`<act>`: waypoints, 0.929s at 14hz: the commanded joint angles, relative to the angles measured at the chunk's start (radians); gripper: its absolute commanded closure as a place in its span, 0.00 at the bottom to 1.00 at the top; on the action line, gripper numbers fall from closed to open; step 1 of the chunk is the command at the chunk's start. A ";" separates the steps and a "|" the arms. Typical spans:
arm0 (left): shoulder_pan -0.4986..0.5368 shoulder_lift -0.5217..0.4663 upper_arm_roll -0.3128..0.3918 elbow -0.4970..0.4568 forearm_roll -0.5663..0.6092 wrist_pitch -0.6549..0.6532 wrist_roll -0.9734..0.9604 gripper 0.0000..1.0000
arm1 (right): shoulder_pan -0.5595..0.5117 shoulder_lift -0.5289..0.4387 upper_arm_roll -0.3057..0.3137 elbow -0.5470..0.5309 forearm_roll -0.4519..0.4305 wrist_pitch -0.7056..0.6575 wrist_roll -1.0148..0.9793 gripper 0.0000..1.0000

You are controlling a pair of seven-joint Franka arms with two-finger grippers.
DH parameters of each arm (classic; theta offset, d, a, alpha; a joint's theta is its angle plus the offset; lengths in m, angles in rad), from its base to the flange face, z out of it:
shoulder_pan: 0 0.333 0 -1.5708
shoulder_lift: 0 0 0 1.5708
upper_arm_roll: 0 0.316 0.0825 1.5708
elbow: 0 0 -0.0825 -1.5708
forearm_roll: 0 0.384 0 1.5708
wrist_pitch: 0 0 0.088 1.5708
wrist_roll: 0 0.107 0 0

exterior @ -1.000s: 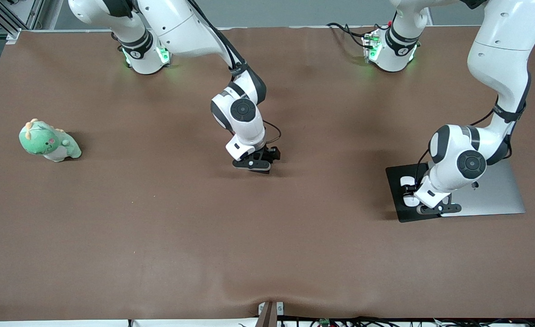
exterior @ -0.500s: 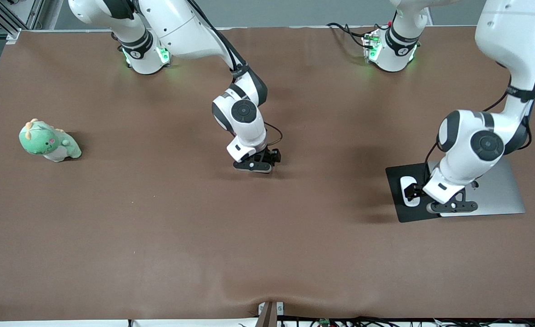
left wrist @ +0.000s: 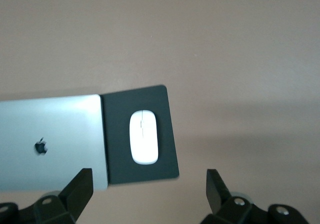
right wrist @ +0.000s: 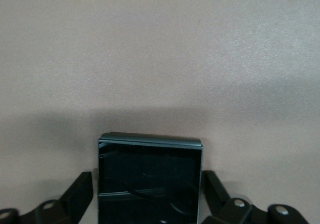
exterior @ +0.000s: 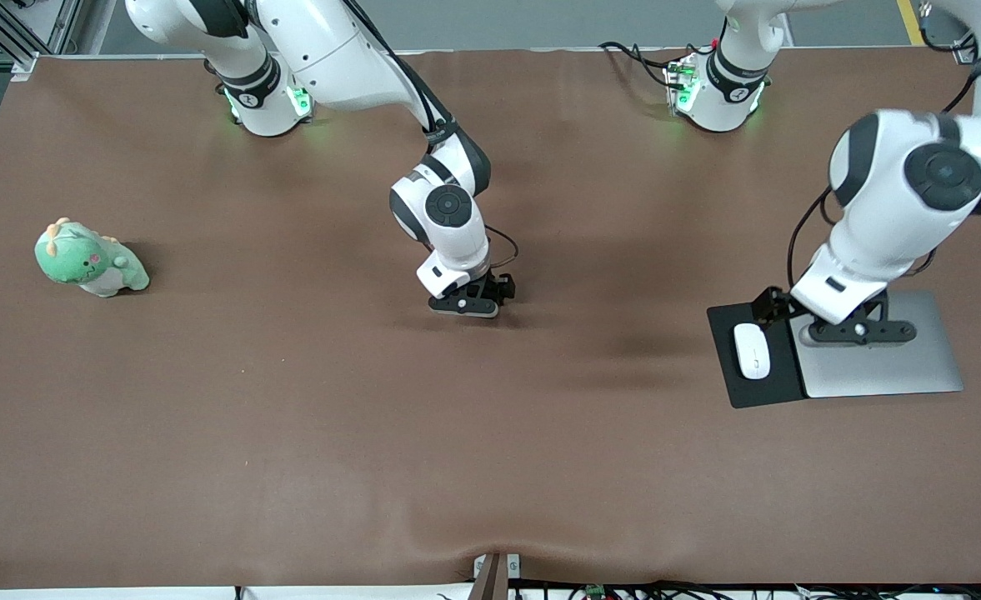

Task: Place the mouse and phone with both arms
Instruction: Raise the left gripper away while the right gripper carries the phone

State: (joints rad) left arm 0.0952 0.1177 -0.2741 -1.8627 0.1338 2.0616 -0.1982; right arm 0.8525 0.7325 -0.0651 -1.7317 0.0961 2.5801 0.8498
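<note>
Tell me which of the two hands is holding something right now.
Neither: the right hand, over the middle of the table, is open, with the phone between its fingers but not clamped. The left hand is open and empty above the mouse on its pad.

It looked like a robotics lab. Two white arms (exterior: pixel 448 208) were bolted to a brown-covered table (exterior: pixel 290 417), with loose cables (exterior: pixel 636 54) and what seemed aluminium framing (exterior: pixel 7 29) at its edge.
</note>
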 commanded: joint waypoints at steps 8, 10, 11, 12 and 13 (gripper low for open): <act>0.011 -0.016 -0.040 0.418 -0.130 -0.492 0.019 0.00 | -0.070 -0.142 -0.012 0.046 0.005 -0.259 0.018 1.00; -0.003 -0.039 -0.027 0.427 -0.149 -0.514 0.022 0.00 | -0.130 -0.220 -0.012 0.046 0.001 -0.368 0.012 1.00; -0.015 -0.053 -0.022 0.427 -0.148 -0.518 0.022 0.00 | -0.153 -0.257 -0.012 0.044 -0.001 -0.415 -0.010 1.00; -0.040 -0.058 -0.007 0.425 -0.149 -0.522 0.019 0.00 | -0.185 -0.295 -0.012 0.044 -0.001 -0.458 -0.047 1.00; -0.090 -0.064 0.048 0.425 -0.148 -0.535 0.022 0.00 | -0.229 -0.332 -0.012 0.041 -0.001 -0.500 -0.085 1.00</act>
State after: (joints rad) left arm 0.0729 0.0752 -0.2939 -1.4403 0.0024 1.5589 -0.1930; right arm 0.6946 0.4925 -0.0936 -1.6531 0.0963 2.1433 0.8211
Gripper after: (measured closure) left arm 0.000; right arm 0.194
